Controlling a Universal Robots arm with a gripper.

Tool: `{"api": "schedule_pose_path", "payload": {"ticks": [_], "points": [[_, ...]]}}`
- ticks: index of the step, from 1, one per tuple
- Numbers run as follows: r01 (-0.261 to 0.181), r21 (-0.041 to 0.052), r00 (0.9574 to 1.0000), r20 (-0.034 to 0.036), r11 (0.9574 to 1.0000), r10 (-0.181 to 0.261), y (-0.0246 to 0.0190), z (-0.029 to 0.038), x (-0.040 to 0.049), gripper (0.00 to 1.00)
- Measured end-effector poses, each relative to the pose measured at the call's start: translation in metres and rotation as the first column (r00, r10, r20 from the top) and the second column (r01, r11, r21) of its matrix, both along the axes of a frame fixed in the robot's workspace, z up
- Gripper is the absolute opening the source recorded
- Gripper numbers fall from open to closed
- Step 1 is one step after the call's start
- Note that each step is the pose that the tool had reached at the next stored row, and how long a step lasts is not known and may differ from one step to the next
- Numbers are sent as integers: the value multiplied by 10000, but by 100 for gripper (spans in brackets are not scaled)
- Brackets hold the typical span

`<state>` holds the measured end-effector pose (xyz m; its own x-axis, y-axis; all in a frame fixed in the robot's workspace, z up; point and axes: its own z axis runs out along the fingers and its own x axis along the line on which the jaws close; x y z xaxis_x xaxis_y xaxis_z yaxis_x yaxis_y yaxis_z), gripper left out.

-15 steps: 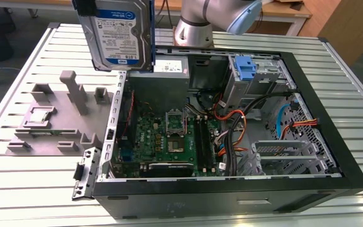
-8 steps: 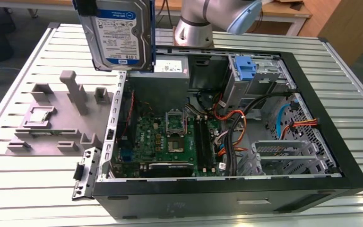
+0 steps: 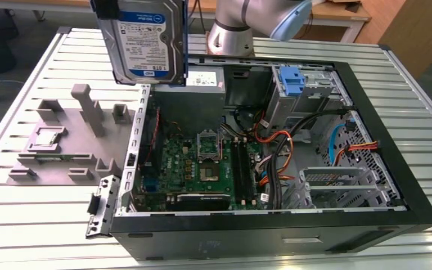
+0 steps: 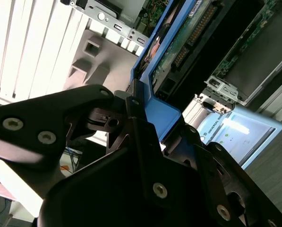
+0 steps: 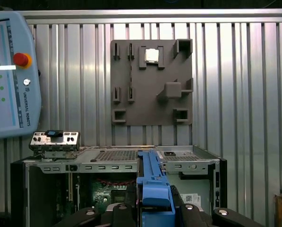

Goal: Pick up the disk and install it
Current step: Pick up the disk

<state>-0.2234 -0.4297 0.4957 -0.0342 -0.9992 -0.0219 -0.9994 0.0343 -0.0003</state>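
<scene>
Got the disk (image 3: 147,39) pinched by its blue carrier (image 5: 151,182) in the gripper (image 5: 155,210), upright over the open case (image 3: 276,233); probably best held square, clear of the cables (image 3: 280,154).

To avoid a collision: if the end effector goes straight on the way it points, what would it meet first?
Shut on the disk, the end effector points down into the open computer case; likely the motherboard comes first, but depth is unclear.
</scene>
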Motion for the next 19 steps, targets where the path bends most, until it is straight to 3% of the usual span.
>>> {"api": "schedule_pose_path", "payload": {"ticks": [8, 15, 19], "points": [[0, 0, 10000, 0, 10000, 0, -5, 0, 59, 36], [-1, 0, 10000, 0, 10000, 1, -65, -5, 98, 36], [0, 1, 10000, 1, 10000, 0, -78, -8, 130, 36]]}}
